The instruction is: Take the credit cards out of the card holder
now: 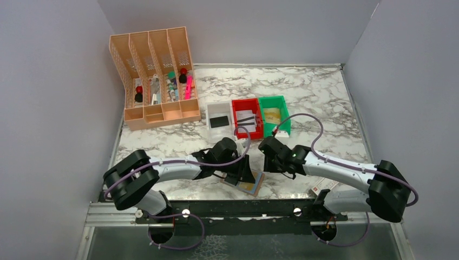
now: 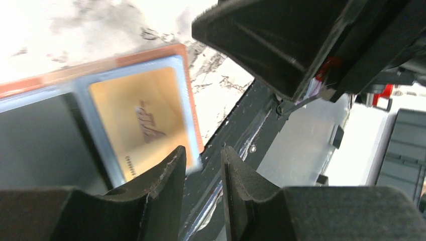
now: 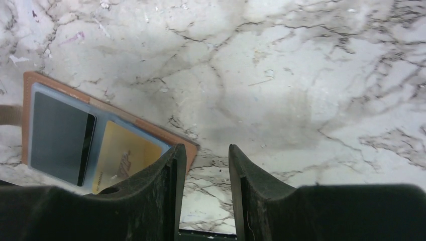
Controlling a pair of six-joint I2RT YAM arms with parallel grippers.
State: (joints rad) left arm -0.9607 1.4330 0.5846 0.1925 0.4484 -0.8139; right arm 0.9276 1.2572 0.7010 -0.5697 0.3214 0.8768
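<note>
Under your left end effector (image 2: 202, 155): the card holder (image 2: 150, 52) lies open and flat on the worktop (image 3: 301, 75), close to the near edge.
Gold card (image 2: 140, 120): it sits in its pocket, just to one side of the gap between the left end effector's tips.
Dark card (image 3: 58, 135): it is in the next pocket, farther out on that same side.
Left end effector: the tips are a little apart, with nothing between them.
Right end effector (image 3: 206, 155): its tips are a little apart too, and it holds nothing. The card holder's corner is just beside one tip.
Slip: the cards are thin and flat, so your tips may slide right over them.
Drag: if nothing presses the card holder down, a pull could take the whole thing along, maybe off the edge.
Bump: your two end effectors are near each other and could knock together.
</note>
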